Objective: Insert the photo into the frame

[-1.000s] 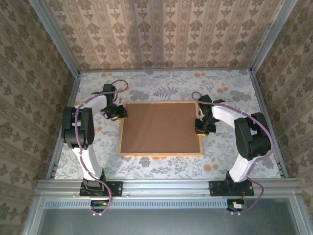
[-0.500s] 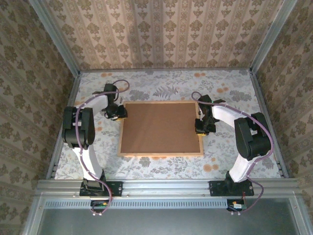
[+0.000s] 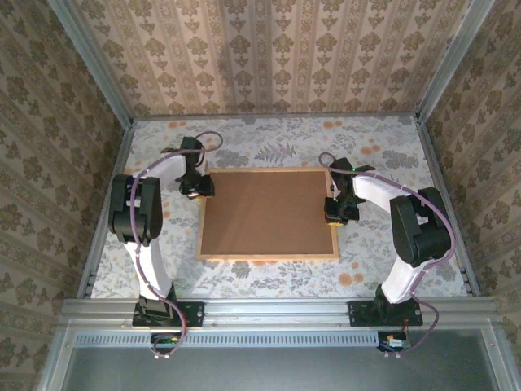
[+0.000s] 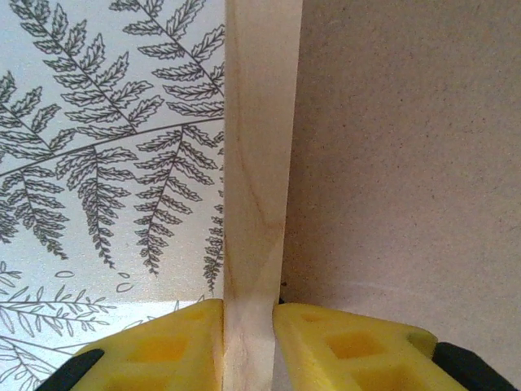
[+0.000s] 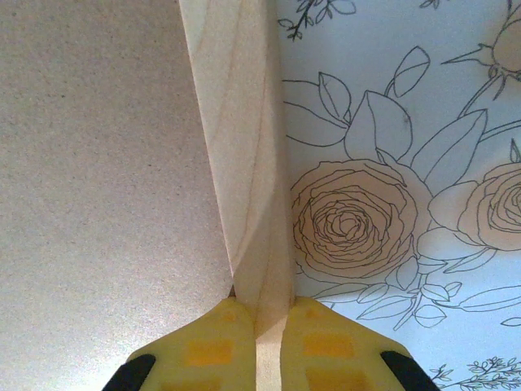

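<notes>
The big light wooden picture frame (image 3: 267, 213) lies flat, brown back up, in the middle of the flowery table (image 3: 269, 142). The left gripper (image 3: 198, 187) pinches its left edge near the far corner. The right gripper (image 3: 334, 210) pinches its right edge.

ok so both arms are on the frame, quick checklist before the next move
1. left tool clamped across the frame moulding on its left edge: ok
2. right tool clamped across the right edge moulding: ok
3. frame lying flat on the table, back up: ok
4. brown board seated inside the moulding: ok
5. grips opposite each other: not ok, the left one sits nearer the far corner
6. photo in place under the board: cannot tell
</notes>
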Controlling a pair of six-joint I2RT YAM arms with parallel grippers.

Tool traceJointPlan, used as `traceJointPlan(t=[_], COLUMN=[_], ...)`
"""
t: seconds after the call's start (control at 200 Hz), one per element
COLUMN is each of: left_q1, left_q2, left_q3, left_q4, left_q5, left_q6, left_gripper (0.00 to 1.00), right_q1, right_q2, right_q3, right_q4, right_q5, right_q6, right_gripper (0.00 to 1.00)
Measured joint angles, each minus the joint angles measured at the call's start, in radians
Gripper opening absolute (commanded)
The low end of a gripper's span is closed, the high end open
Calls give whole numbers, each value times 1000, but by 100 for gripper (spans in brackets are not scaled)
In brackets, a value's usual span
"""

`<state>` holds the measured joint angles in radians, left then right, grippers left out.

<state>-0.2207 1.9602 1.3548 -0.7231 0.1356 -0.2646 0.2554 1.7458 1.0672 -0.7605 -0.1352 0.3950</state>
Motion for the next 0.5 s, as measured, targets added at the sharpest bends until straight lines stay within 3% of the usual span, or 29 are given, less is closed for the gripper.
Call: traceJointPlan(t=[0.5], left_q1=[-38], left_q2=[41], left_q3=[66], left_q4=[-74], left_q5=[-74], left_q6=[4], left_gripper=[33], right_q1=[0], right_q2=[0], right_q3=[1], right_q4=[0], right_q5=[0], right_q6=[0], right_gripper=[9])
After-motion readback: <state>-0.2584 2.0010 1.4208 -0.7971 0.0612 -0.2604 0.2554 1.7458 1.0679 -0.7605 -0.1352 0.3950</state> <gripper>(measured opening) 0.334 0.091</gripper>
